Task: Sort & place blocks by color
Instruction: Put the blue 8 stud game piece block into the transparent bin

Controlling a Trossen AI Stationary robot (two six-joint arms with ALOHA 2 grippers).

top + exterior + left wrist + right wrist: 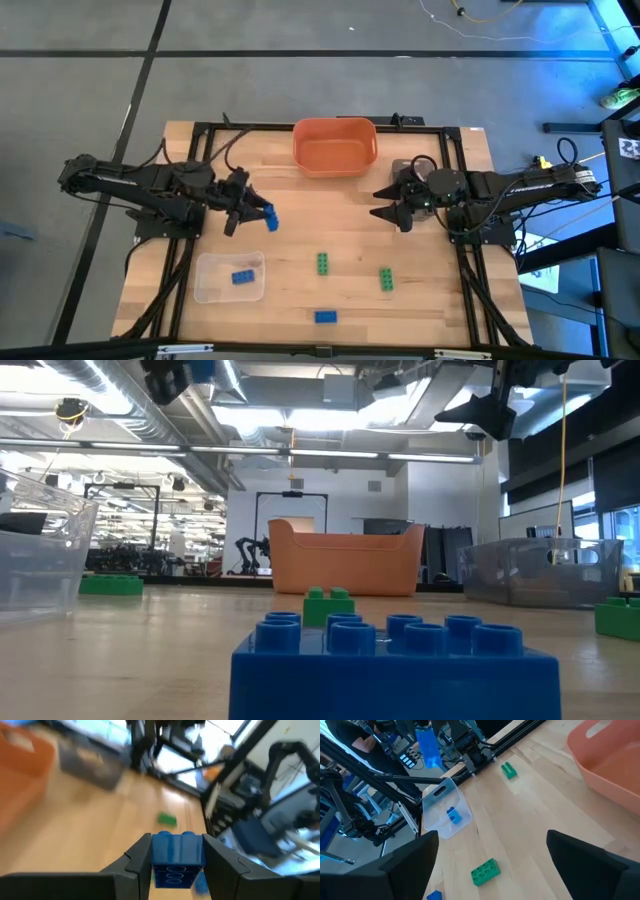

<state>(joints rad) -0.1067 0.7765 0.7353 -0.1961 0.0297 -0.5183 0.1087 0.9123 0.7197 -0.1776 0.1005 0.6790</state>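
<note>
A blue block (pixel 269 218) is clamped in the left claw (pixel 262 216), held above the desk (pixel 290 300). A carry seems in hand; next, release over the clear tray (pixel 205 290) just below it. The right claw (pixel 392 213) waits, fingers apart.

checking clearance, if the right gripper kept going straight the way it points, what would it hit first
Probably bare table. The open right gripper aims across the table's middle toward the left gripper and its blue block; the green blocks lie off that line. Depth is uncertain.
</note>
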